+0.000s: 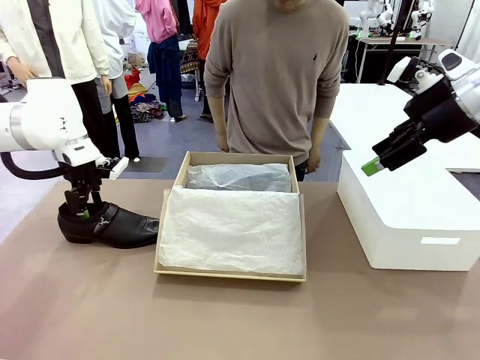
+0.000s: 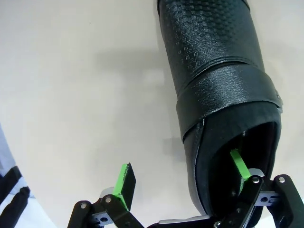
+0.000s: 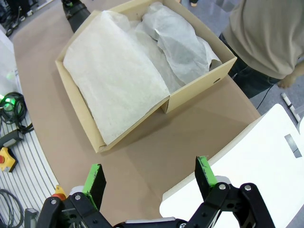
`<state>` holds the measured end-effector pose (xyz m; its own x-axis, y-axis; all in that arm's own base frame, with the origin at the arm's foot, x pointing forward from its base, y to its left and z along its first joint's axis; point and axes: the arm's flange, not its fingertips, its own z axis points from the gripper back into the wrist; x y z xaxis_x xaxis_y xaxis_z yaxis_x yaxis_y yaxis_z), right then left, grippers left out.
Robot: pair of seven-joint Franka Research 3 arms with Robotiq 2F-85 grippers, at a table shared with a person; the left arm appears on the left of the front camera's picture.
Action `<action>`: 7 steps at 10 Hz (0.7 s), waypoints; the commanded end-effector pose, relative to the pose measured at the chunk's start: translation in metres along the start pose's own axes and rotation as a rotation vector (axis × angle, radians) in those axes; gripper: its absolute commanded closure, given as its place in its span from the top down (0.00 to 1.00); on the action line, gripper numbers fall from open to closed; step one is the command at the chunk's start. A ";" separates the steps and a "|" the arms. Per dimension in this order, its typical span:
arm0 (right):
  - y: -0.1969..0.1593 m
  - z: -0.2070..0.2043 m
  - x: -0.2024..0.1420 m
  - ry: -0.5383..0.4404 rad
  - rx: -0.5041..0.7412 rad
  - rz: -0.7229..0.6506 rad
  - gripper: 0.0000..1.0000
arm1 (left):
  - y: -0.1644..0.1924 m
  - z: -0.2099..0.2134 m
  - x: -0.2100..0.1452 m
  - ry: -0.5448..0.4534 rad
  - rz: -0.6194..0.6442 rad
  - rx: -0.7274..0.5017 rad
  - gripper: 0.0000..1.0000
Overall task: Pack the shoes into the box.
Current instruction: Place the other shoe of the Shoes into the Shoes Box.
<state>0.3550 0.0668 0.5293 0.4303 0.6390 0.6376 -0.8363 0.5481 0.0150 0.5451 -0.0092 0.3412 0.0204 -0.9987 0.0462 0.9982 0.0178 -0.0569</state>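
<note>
The box (image 1: 238,158) sits open mid-worktop (image 1: 225,322), lined with white tissue paper (image 1: 232,229). Its far half holds a dark form wrapped in tissue. One shoe (image 1: 124,225) stands on the worktop just left of the box. My left jaws are released, one finger (image 2: 239,164) inside the shoe's opening and the other outside. My right jaws hang released above the white block (image 1: 405,217).

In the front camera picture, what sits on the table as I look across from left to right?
Black shoe → open cardboard box lined with white tissue paper → large white block.
</note>
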 end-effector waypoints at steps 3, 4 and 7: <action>-0.001 -0.001 0.000 -0.014 0.009 0.002 1.00 | 0.004 -0.001 -0.004 -0.027 -0.020 -0.043 0.62; -0.001 -0.001 0.000 -0.014 0.009 0.002 1.00 | 0.004 0.001 -0.004 -0.028 -0.019 -0.041 0.42; -0.001 -0.001 0.000 -0.014 0.009 0.002 1.00 | 0.005 0.003 -0.004 -0.021 -0.018 -0.037 0.00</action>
<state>0.3550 0.0668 0.5293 0.4303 0.6390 0.6376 -0.8363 0.5481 0.0150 0.5479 -0.0084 0.3417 0.0192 -0.9986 0.0487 0.9959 0.0148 -0.0894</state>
